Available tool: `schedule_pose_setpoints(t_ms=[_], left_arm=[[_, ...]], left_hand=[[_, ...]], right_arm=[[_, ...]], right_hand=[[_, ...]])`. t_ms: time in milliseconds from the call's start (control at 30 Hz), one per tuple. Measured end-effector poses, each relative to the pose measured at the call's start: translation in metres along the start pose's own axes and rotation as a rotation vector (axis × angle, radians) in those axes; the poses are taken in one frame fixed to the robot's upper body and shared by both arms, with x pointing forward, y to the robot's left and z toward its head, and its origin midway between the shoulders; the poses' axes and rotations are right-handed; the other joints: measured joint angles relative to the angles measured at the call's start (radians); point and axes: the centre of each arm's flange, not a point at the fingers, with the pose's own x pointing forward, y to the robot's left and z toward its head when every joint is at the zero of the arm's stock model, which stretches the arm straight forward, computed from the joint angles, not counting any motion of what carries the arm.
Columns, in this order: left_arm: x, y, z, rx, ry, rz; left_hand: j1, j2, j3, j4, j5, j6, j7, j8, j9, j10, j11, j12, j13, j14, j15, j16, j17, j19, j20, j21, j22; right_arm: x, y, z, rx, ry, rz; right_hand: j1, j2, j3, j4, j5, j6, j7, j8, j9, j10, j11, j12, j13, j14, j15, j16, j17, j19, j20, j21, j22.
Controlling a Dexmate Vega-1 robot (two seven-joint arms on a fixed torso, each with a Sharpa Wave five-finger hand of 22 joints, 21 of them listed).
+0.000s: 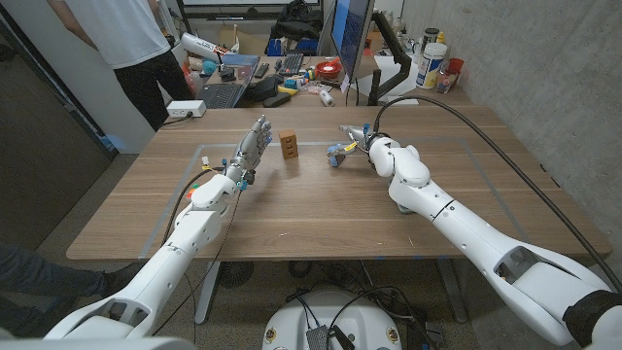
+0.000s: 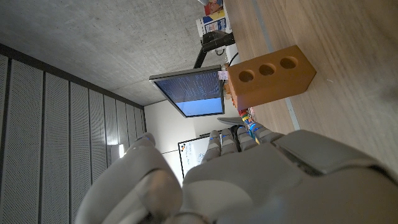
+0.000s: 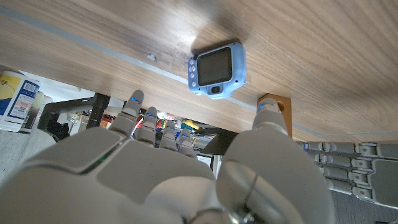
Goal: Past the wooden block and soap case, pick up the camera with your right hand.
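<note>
A small blue camera [image 1: 335,154] stands on the wooden table [image 1: 321,214] with its screen facing me, also seen as the blue camera [image 3: 217,68] just beyond my right hand's fingertips. My right hand [image 1: 367,146] hovers close beside it with fingers spread and nothing in them; the right hand [image 3: 174,174] has its thumb raised. The wooden block [image 1: 288,144], brown with three holes, stands left of the camera, and again as the wooden block [image 2: 270,76] and the wooden block [image 3: 277,107]. My left hand [image 1: 247,154] stands upright left of the block, fingers straight, holding nothing.
A person [image 1: 126,39] stands behind the table's far left corner. A cluttered desk with a laptop [image 1: 225,89], a monitor [image 1: 350,34] and bottles [image 1: 433,64] lies beyond the far edge. A black cable [image 1: 466,117] runs over the table's right side.
</note>
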Motion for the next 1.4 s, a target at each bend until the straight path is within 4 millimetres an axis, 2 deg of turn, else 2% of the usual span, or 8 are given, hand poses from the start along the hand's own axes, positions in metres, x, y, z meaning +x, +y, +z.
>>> schedule_pose_setpoints(t_ms=[1400], left_arm=[[0.007, 0.002, -0.003, -0.009, 0.005, -0.009]], left_hand=[[0.004, 0.004, -0.004, -0.004, 0.000, 0.000, 0.000, 0.000, 0.000, 0.000, 0.000, 0.000, 0.000, 0.000, 0.000, 0.000, 0.000, 0.000, 0.000, 0.000, 0.000]], right_arm=[[0.021, 0.016, 0.006, -0.024, 0.054, 0.018]], right_hand=[[-0.004, -0.004, -0.008, 0.000, 0.015, -0.003, 0.003, 0.000, 0.000, 0.006, 0.005, 0.006, 0.000, 0.007, 0.000, 0.000, 0.000, 0.018, 0.018, -0.008, 0.000]])
